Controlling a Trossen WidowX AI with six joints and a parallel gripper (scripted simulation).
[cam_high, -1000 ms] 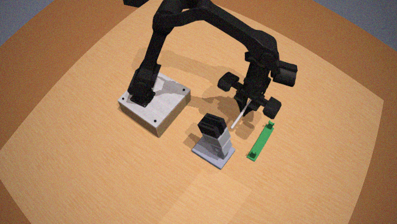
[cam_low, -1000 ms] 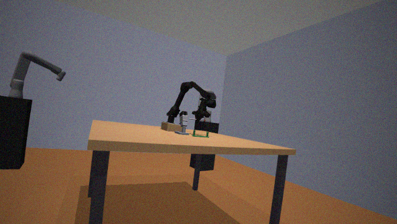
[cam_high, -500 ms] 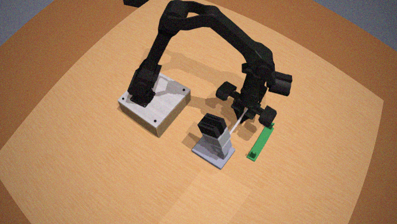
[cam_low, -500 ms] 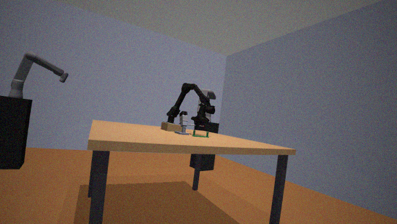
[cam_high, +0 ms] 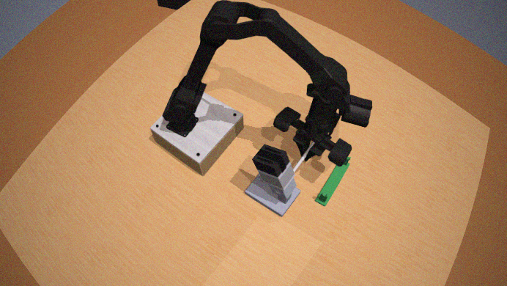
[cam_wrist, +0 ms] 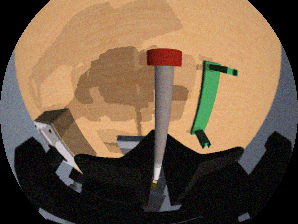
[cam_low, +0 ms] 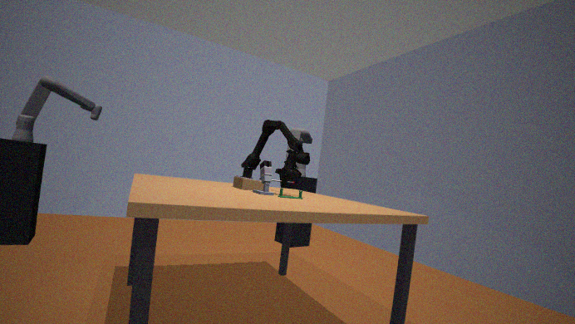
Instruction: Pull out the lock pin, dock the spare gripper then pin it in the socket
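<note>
Broadly, the wooden desk (cam_high: 110, 220) (cam_low: 266, 209) (cam_wrist: 225, 30) took up most of the frame from above. A black cabinet (cam_low: 21, 191) stood at the left edge of the outside view, bearing a grey arm (cam_low: 66, 91).

The black arm (cam_high: 293, 44) (cam_low: 259, 143) arched across the top of the overhead frame, rising from a pale-topped block (cam_high: 216, 133) (cam_low: 247, 183) (cam_wrist: 60, 120) left of centre and bending down right of centre. Near the middle, the socket stand (cam_high: 291, 182) (cam_low: 266, 179) (cam_wrist: 129, 143) was upright on its flat foot, with a black ribbed piece (cam_high: 269, 159) (cam_low: 266, 164) on top.

Lower right of the overhead centre, a green rack (cam_high: 333, 183) (cam_low: 291, 197) (cam_wrist: 207, 100) lay on the desk, apart from the stand, its two short posts pointing up.

The fingers (cam_high: 308, 150) (cam_low: 289, 179) were closed on the lock pin (cam_high: 300, 163) (cam_low: 276, 180) (cam_wrist: 164, 95). It was out of the rack, roughly level, its far end right at the stand's side; whether the tip had entered the socket could not be told. Its red head (cam_low: 292, 182) (cam_wrist: 164, 57) showed at upper centre in the wrist view.
</note>
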